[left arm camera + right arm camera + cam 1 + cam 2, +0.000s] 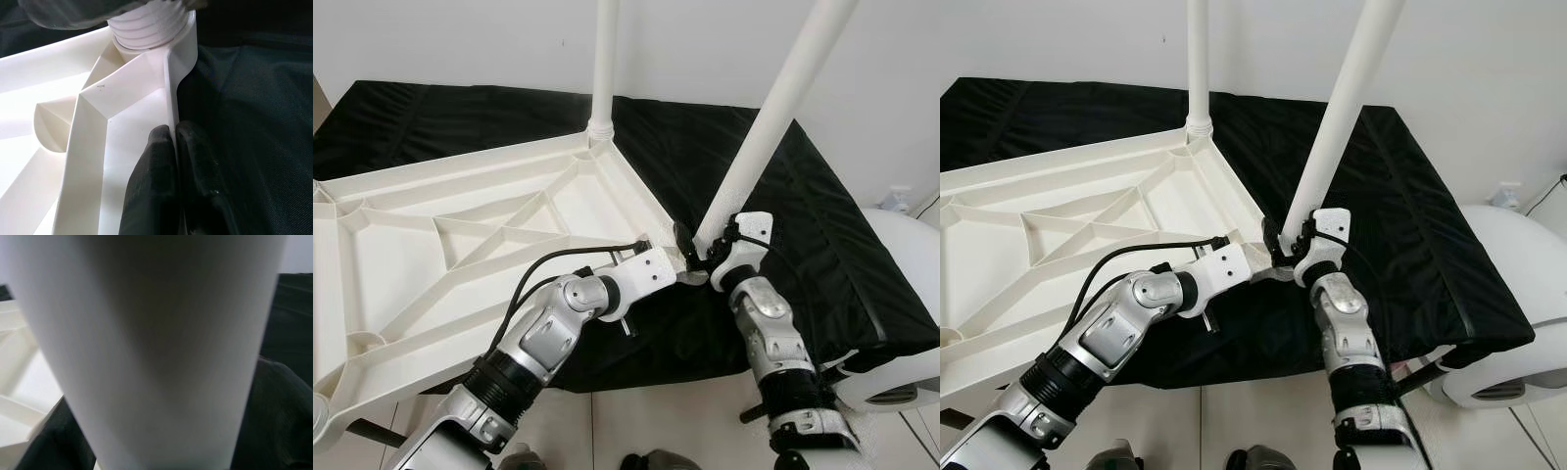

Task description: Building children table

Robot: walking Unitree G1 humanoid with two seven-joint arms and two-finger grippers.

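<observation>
Left eye view: a white ribbed tabletop [460, 255] lies underside up on a surface draped in black cloth [862, 255], its near corner overhanging the floor. One white leg [604, 59] stands upright in the far corner socket, well beyond the fingers. The left gripper [687, 272] reaches to the tabletop's near right corner, and the right gripper [690, 240] sits just beside it at the base of a second leg [778, 108], which leans away to the right above the fingers. A white rounded appliance [901, 294] stands to the right, past the right arm. Right eye view: the same arrangement; the tilted leg meets the tabletop corner directly between the two grippers, with the black fingers of the right one set against the foot of the leg. Left wrist view: the two black fingers [151, 186] are nearly closed and pinch the thin white edge wall of the tabletop between them; straight ahead of the fingertips a ribbed, threaded end of the second leg sits at the corner socket, with black cloth alongside the outer finger. Right wrist view: the second leg's white shaft stands very close in front of the camera, blurred; whether these fingers are closed on it I cannot tell. Tabletop ribs and black cloth show to either side of the shaft.
</observation>
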